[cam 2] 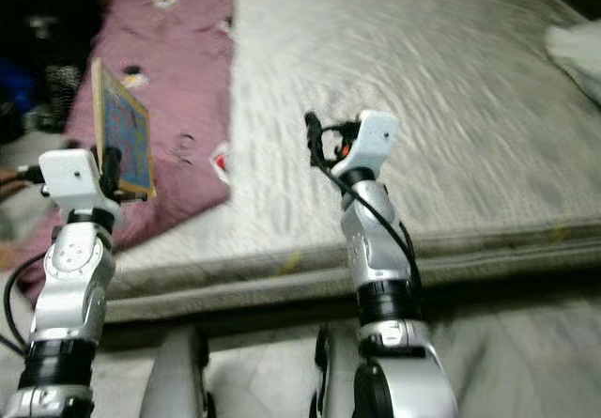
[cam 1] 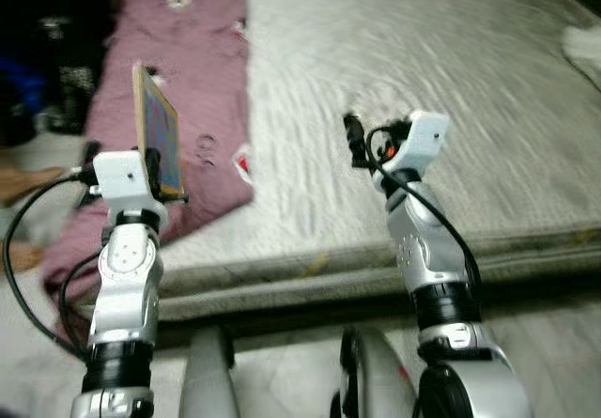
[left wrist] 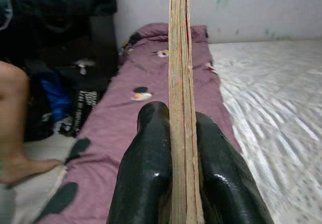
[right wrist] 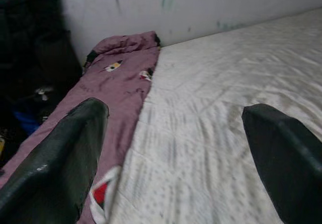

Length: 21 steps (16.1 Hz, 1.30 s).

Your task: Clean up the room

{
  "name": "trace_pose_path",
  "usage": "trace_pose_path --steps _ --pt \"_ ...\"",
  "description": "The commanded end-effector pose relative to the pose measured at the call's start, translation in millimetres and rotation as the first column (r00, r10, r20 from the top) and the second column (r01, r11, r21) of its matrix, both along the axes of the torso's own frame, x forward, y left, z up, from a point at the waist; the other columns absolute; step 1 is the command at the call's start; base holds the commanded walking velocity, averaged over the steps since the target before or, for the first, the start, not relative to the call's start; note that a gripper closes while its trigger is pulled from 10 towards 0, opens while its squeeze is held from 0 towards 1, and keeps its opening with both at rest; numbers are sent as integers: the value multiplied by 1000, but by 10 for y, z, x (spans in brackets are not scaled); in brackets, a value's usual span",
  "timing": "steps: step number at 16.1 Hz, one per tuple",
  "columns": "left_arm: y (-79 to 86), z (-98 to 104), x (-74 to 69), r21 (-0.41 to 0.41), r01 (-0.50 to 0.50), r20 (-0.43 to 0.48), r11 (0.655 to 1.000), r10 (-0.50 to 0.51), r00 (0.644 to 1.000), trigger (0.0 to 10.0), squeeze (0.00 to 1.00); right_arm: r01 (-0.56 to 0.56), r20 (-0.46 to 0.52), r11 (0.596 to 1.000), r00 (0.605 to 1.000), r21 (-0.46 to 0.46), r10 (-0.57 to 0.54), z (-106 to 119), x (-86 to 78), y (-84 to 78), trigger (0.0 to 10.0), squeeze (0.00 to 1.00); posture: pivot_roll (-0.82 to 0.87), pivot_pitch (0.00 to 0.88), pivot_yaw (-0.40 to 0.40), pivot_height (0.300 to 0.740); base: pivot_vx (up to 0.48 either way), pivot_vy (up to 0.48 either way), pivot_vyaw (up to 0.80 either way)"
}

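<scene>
Left gripper holds a thin book upright over the mattress's left edge; right gripper empty.

The left gripper (left wrist: 173, 183) has both black fingers (left wrist: 146, 168) clamped on the lower edge of the book (cam 1: 158, 136), which stands on edge above the maroon blanket (cam 1: 183, 52) lying along the mattress's left side. The book's cover is colourful; no writing is legible. The right gripper (right wrist: 176, 153) is raised over the grey-white mattress (cam 1: 423, 70) near its front edge, fingers spread wide apart. A person's bare leg (left wrist: 15, 128) shows beside the mattress.
</scene>
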State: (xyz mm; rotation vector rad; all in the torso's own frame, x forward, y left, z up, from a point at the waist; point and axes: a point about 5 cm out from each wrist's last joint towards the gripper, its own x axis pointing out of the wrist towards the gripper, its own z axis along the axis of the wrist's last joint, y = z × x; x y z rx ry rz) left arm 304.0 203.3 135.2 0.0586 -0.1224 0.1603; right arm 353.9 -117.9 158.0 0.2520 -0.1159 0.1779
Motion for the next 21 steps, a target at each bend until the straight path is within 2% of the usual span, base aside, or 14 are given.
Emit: trace_pose_path --steps 1,3,5,6,9,12,14,21 --pt "-17 119 27 9 15 46 1000 -15 999 10000 0 12 11 1000 1000 -4 -11 17 -2 -20 10000 0 -59 0 11 717 0 0 0" --pt "-61 115 20 6 60 46 998 -60 997 10000 0 19 3 1000 1000 -15 -19 -7 -14 -54 10000 0 -60 0 9 740 0 0 0" --pt "-101 101 16 60 60 53 996 -63 997 10000 0 27 -6 999 1000 -25 -27 -39 -26 -89 10000 0 -60 0 9 740 0 0 0" --pt "-116 76 17 71 58 26 996 -60 998 10000 0 28 -7 999 1000 -30 -29 -45 -29 -97 10000 0 -60 0 9 740 0 0 0" --pt "-145 26 -10 69 81 4 994 -81 997 10000 0 59 -37 994 997 -90 -62 -150 -67 -143 10000 0 -53 0 10 740 0 0 0" --pt "-155 -21 -16 89 50 -17 995 -49 999 10000 0 62 -38 991 997 -115 -67 -244 -139 -195 10000 0 -53 0 11 740 0 0 0" --pt "-194 -21 -35 77 63 -10 995 -62 998 10000 0 107 -31 981 993 -162 -114 -260 -143 -241 10000 0 -52 0 13 740 0 0 0" --pt "-185 -87 -78 47 48 -36 998 -47 998 10000 0 122 -26 982 992 -147 -127 -231 -136 -224 10000 0 -55 0 16 740 0 0 0"
